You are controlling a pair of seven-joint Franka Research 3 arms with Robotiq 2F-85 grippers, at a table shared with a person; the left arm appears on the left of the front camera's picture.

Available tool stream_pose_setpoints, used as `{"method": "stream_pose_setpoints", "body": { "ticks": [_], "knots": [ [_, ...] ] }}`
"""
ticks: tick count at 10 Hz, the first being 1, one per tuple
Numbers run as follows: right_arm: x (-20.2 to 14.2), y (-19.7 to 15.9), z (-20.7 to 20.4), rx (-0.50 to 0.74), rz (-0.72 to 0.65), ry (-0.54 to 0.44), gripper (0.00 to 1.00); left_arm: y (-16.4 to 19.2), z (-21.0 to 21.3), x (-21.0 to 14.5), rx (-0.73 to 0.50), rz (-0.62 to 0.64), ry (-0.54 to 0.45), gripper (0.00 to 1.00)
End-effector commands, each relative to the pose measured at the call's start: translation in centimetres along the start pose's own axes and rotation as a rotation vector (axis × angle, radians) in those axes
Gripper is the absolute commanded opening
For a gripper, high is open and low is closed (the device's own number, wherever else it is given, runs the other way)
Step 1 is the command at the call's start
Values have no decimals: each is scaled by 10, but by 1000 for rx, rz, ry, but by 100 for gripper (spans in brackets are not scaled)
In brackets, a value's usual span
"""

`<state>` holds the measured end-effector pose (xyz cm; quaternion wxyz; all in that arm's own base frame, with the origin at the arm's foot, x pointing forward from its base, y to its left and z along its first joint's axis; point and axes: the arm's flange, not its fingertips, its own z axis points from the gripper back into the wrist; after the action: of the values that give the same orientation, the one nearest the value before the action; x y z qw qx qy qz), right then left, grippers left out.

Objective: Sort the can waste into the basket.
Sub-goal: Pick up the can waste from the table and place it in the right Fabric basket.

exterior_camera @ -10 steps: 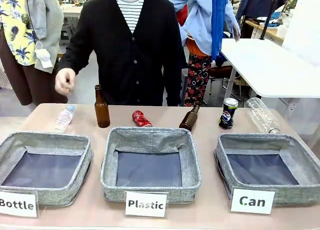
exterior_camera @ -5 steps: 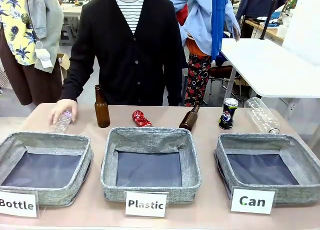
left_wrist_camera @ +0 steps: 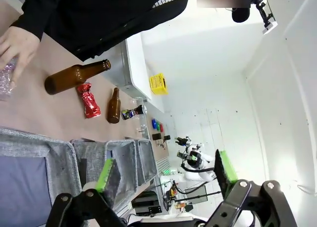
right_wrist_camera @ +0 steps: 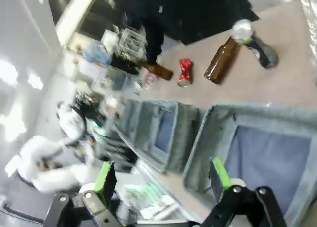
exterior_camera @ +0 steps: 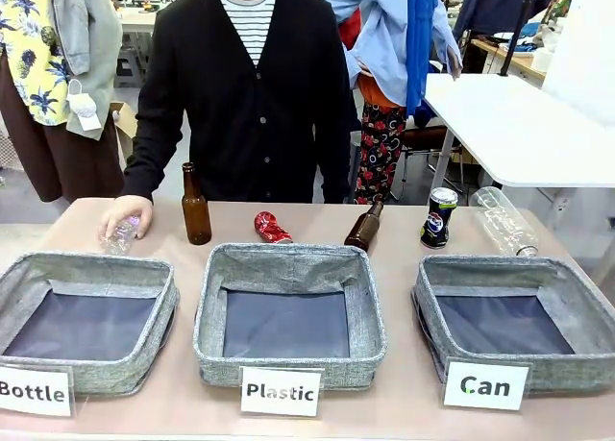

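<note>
The left gripper [left_wrist_camera: 166,166] and right gripper [right_wrist_camera: 161,171] gape apart; the blue can [exterior_camera: 440,217] just behind the basket [exterior_camera: 577,370] looks light and thin, so pinch its middle softly.

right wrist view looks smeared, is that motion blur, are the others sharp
Right wrist view: motion blur, worst at left; the crushed red can soft but recognisable. Front view: sharp, the Can label reads clearly. Left wrist view: sharp, rolled sideways, wall washed out.

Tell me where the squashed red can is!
In the front view, the red can lies near the middle, just behind the Plastic bin, between the standing brown bottle and the other brown bottle.
</note>
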<state>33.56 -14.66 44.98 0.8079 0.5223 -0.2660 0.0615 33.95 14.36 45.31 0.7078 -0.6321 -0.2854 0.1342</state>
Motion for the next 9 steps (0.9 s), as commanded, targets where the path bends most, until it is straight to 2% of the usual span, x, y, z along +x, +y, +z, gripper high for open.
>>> {"method": "stream_pose_setpoints", "body": {
  "ticks": [1,2,4,5,6,7,9],
  "knots": [
    [25,-10,-36,-131,453,60,100,0,1,0,-9,-24,5,100],
    [33,-7,-59,-176,640,109,100,0,1,0,-9,-24,5,100],
    [42,-2,-99,-432,876,158,100,0,1,0,-9,-24,5,100],
    [45,-2,-122,-484,930,194,100,0,1,0,-9,-24,5,100],
    [48,-8,-142,-533,859,277,100,0,1,0,-9,-24,5,100],
    [51,10,-104,-294,746,256,100,0,1,0,-9,-24,5,100],
    [51,10,-104,-294,746,256,100,0,1,0,-9,-24,5,100]
  ]
}}
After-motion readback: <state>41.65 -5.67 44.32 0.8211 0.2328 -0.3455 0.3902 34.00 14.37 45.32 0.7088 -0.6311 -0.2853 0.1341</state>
